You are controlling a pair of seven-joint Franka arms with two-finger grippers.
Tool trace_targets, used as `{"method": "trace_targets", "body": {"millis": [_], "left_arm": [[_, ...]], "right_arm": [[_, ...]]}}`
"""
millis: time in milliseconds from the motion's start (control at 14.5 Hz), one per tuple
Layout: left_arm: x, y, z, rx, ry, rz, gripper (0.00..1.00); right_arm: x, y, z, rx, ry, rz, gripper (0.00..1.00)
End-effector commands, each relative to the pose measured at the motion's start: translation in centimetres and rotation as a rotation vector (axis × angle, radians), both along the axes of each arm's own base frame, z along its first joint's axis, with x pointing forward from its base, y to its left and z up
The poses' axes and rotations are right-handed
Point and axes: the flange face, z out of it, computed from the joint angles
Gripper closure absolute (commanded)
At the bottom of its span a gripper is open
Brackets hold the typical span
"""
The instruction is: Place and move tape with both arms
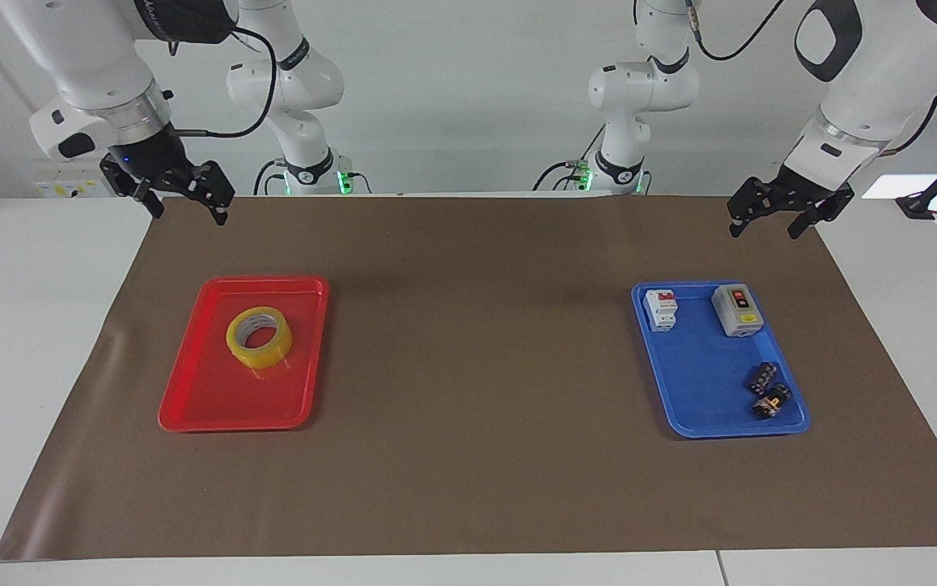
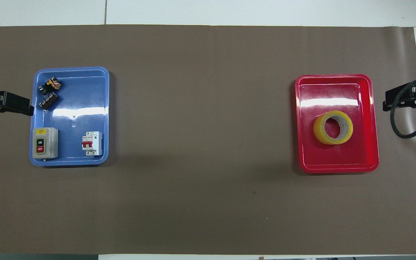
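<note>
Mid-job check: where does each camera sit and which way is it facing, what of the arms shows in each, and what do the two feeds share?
Facing view: high across the table, facing the robots; both arms are cut off at the top, right gripper and left gripper open over the brown mat's corners.
Overhead view: above the robots' end, looking steeply down; only the grippers show at the edges.
Shared: the tape lying in the red tray and the blue tray, mirrored half a turn.

The overhead view's side edges are cutting off most of the left gripper (image 2: 5, 103) and the right gripper (image 2: 408, 99), while the two small black parts (image 1: 768, 391) are showing too small to identify.
</note>
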Motion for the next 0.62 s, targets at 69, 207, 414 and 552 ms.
{"method": "trace_targets", "body": {"millis": [69, 207, 414, 552], "left_arm": [[-0.91, -0.03, 0.23, 0.011, -0.003, -0.018, 0.0], [-0.9, -0.03, 0.38, 0.011, -0.006, -0.018, 0.0], [-1.0, -0.11, 0.48, 0.011, -0.003, -0.02, 0.0], [-1.13, -0.19, 0.62, 0.011, -0.003, -0.021, 0.0]], "right_arm": [[0.22, 0.47, 0.31, -0.001, 0.002, 0.029, 0.0], [0.12, 0.39, 0.24, -0.001, 0.011, 0.032, 0.0], [0.21, 0.39, 0.3, -0.001, 0.004, 0.035, 0.0], [0.24, 0.36, 0.32, -0.004, 0.0, 0.036, 0.0]]}}
